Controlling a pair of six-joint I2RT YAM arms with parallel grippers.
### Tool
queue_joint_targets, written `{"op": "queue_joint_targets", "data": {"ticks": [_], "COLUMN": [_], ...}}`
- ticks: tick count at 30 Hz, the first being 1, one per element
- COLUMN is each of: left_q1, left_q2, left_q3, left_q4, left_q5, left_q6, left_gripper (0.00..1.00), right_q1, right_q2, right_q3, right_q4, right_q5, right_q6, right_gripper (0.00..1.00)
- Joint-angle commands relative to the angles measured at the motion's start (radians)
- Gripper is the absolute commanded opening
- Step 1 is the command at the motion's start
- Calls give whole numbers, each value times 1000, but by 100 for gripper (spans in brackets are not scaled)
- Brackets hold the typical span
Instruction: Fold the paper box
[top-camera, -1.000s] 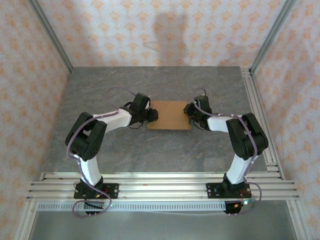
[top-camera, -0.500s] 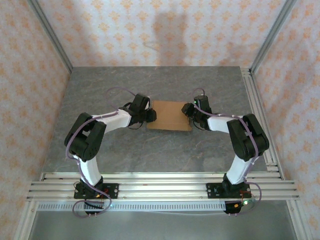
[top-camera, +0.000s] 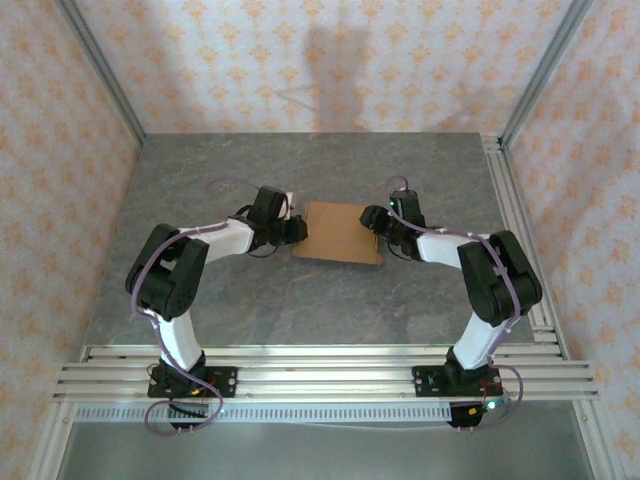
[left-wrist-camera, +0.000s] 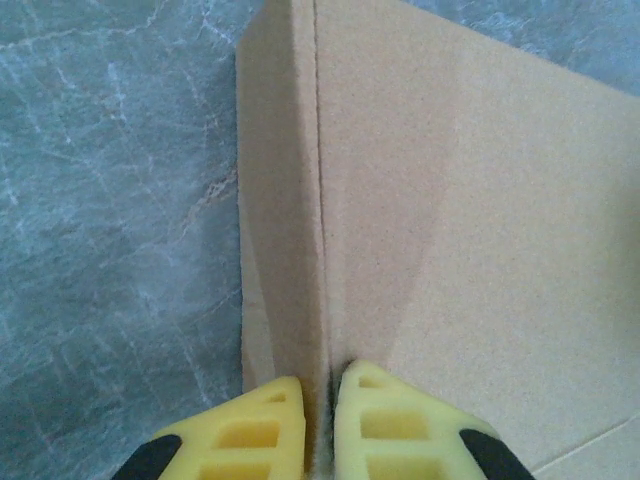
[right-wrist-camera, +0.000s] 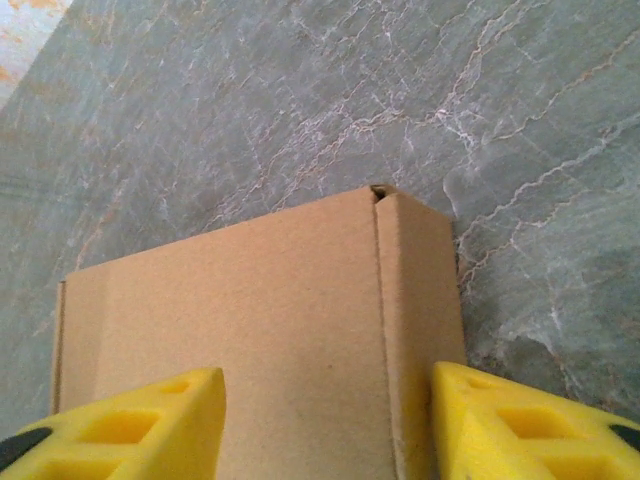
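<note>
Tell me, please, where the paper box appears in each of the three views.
Top external: paper box at the middle of the grey table top.
Left wrist: centre and right, above the left gripper.
Right wrist: lower centre, inside the open right gripper.
Shared landmark: the marbled table top.

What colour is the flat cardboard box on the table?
Plain brown, unprinted. The flat cardboard box shows best in the right wrist view.

Paper box (top-camera: 340, 232) mid-table (top-camera: 300, 300), between left gripper (top-camera: 296, 230) (at box's left edge) and right gripper (top-camera: 371, 219).
</note>
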Motion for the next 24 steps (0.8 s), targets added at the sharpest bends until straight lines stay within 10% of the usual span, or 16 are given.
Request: {"op": "queue_joint_targets", "data": {"ticks": [1, 10, 24], "left_q1": [10, 87, 117], "left_q2": [60, 139, 191], "left_q3": [-30, -25, -16], "left_q4": [60, 101, 112], "left_q5": [131, 265, 292], "left_q6": [-22, -85, -117], "left_gripper": [3, 2, 2], "right_q1": [11, -12, -55], "right_q2": [-57, -121, -142], "right_q3": [-23, -57, -177], "right_q4": [-30, -69, 106], "right_q5": [-117, -109, -194], "right_q6": [-32, -70, 9], "right_gripper": [64, 85, 84]}}
